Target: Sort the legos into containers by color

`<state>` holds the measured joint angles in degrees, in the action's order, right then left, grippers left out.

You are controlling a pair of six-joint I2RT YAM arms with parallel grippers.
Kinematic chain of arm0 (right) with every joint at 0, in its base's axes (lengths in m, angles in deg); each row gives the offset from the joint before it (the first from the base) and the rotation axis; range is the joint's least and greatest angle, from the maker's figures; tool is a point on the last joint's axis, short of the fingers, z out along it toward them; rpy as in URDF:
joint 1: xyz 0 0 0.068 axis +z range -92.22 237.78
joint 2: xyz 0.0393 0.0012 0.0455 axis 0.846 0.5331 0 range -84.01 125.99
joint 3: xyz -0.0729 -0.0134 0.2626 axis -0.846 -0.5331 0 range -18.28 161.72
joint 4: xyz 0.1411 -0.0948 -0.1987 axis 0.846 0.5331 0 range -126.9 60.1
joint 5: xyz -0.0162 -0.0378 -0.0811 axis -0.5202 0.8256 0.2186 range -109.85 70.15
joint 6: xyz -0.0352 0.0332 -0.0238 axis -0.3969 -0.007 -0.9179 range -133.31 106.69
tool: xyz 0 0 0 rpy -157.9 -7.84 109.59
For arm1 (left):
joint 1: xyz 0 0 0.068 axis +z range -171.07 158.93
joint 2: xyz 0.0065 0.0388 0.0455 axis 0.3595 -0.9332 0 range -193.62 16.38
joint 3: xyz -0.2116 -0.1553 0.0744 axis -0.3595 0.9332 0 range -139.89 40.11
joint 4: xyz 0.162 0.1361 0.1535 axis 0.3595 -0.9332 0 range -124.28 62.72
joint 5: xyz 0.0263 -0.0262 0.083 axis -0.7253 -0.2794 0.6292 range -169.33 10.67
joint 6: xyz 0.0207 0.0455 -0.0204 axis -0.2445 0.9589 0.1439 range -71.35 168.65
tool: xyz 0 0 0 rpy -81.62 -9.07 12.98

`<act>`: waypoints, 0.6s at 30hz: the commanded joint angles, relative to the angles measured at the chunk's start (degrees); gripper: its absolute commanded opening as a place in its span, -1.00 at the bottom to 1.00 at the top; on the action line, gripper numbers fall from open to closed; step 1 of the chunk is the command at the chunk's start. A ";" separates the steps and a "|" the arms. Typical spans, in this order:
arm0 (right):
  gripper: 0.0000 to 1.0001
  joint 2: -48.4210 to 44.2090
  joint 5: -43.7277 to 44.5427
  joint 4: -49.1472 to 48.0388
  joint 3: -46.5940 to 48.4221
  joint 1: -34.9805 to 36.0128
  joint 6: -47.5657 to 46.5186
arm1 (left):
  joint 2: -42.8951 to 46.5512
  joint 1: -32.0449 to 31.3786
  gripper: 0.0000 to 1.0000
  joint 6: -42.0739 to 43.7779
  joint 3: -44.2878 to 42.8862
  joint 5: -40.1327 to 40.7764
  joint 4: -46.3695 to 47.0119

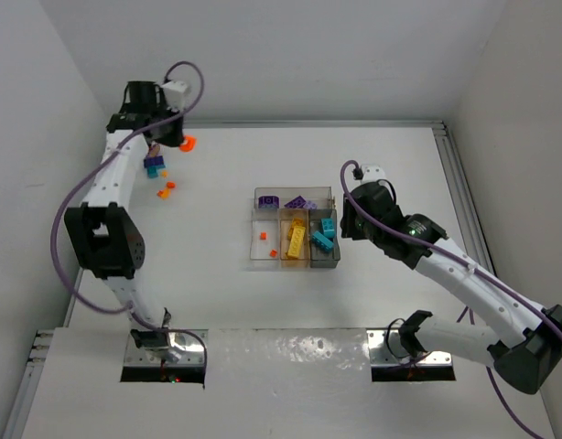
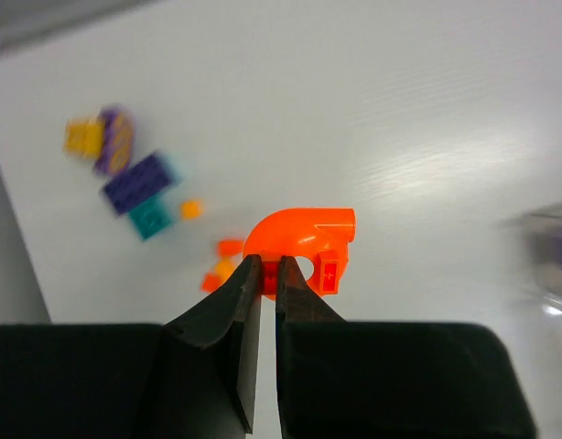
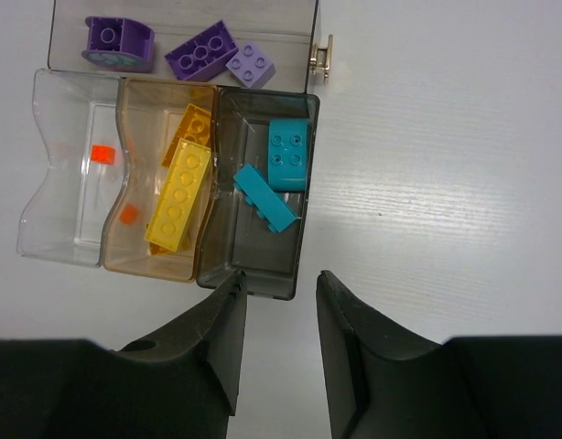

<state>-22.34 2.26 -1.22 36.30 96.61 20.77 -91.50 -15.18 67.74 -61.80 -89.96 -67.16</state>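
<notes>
Pinching the orange arch brick (image 2: 304, 240) by its edge, your left gripper (image 2: 270, 274) holds it well left of the tray (image 3: 43, 251), apparently lifted for carrying to the orange bin (image 3: 57, 110) (the tray's leftmost). Loose legos (image 2: 139, 183) lie nearby. Your right gripper (image 3: 281, 302) hangs narrowly parted and empty beside the tray's teal bin (image 3: 253, 274), off that route.

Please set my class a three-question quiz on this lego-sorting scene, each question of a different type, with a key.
1. True or false: the left gripper is shut on an orange curved lego.
2. Which colour of legos lies in the long narrow bin? A yellow, B purple, C teal.
3. Fill in: the right gripper is open, and between its fingers is ____.
Key: 1 true; 2 B; 3 nothing.
</notes>
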 commanded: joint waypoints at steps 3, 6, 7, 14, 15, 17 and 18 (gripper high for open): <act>-0.27 -0.94 0.57 -2.46 0.96 0.28 0.10 | 11.09 -15.01 -1.00 7.79 5.91 -10.10 -8.10; -0.27 -1.37 0.57 -2.37 0.78 0.28 0.19 | 11.20 -22.57 -1.00 12.11 9.60 -13.27 -13.20; -0.27 -1.46 0.48 -2.46 0.61 0.28 0.19 | 11.02 -25.37 -1.00 12.20 10.84 -13.79 -13.21; -0.27 -3.48 1.00 -1.76 -0.27 0.28 0.54 | 9.00 -33.13 -1.00 10.36 21.83 -14.32 -5.49; -0.27 -3.75 1.01 -1.67 -0.36 0.37 0.63 | 8.74 -33.75 -0.99 10.35 23.23 -14.68 -4.69; -0.27 -4.27 1.36 -1.49 -0.71 0.28 0.98 | 8.03 -34.80 -0.74 9.31 24.56 -14.94 -2.05; -0.27 -4.45 1.36 -1.32 -0.71 0.28 0.98 | 7.60 -35.07 -0.68 9.04 25.17 -15.29 -0.83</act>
<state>-25.51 2.33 -1.75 35.91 96.61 21.17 -84.66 -48.60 77.77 -36.84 -102.73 -74.50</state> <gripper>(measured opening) 0.363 0.142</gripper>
